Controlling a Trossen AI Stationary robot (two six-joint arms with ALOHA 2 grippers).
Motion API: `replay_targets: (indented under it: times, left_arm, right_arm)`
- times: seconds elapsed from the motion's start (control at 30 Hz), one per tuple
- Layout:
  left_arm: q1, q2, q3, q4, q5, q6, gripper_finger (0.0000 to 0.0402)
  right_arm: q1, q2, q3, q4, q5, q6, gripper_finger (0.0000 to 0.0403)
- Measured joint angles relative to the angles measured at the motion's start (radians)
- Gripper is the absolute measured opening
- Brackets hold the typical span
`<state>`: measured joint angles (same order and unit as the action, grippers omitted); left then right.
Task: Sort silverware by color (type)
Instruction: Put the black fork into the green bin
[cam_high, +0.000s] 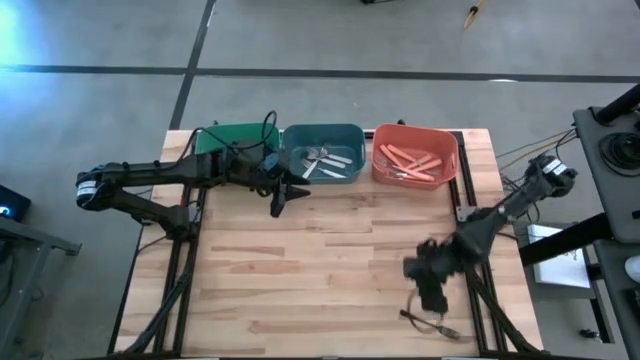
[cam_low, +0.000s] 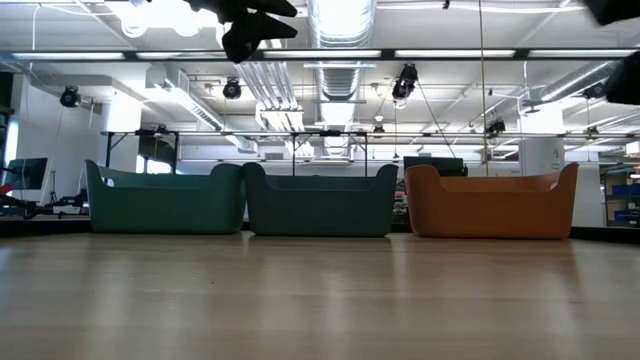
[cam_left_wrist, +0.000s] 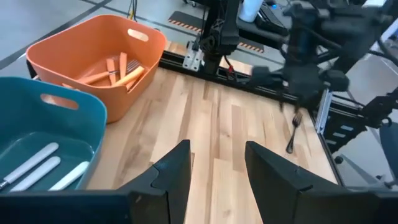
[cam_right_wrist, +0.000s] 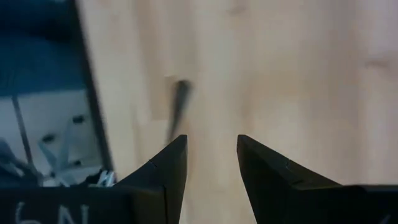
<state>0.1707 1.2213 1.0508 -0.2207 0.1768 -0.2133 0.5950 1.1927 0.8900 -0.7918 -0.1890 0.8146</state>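
Note:
Three bins stand along the table's far edge: green, teal with silver utensils in it, and orange with orange-handled utensils in it. A black fork lies flat on the wood near the table's near right corner; it also shows in the right wrist view and the left wrist view. My right gripper hovers open just above and beside that fork. My left gripper is open, in the air in front of the teal bin.
The orange bin and teal bin show in the left wrist view, with bare wood between the bins and the fork. Black frame rails run along the table's sides. Cables hang off the right edge.

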Motion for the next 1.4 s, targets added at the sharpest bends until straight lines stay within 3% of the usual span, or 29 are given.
replay_targets:
  times: [0.23, 0.57, 0.7, 1.1, 1.4]
  left_arm:
    - [0.000, 0.000, 0.000, 0.000, 0.039, 0.003, 0.0135]
    - [0.000, 0.000, 0.000, -0.006, 0.072, 0.009, 0.0135]
    - [-0.001, 0.000, 0.000, -0.006, 0.077, 0.010, 0.0135]
    - [-0.021, 0.000, 0.000, -0.005, 0.077, 0.010, 0.0135]
    - [-0.053, 0.000, 0.000, -0.005, 0.077, 0.010, 0.0135]
  right_arm:
    - [0.178, 0.192, 0.051, 0.131, 0.007, 0.108, 0.0132]
    - [0.255, 0.415, 0.200, 0.107, 0.007, 0.180, 0.0132]
    - [0.263, 0.482, 0.248, 0.000, 0.006, 0.187, 0.0132]
    - [0.265, 0.518, 0.236, -0.028, -0.021, 0.265, 0.0132]
    - [0.272, 0.538, 0.182, 0.066, -0.098, 0.293, 0.0132]
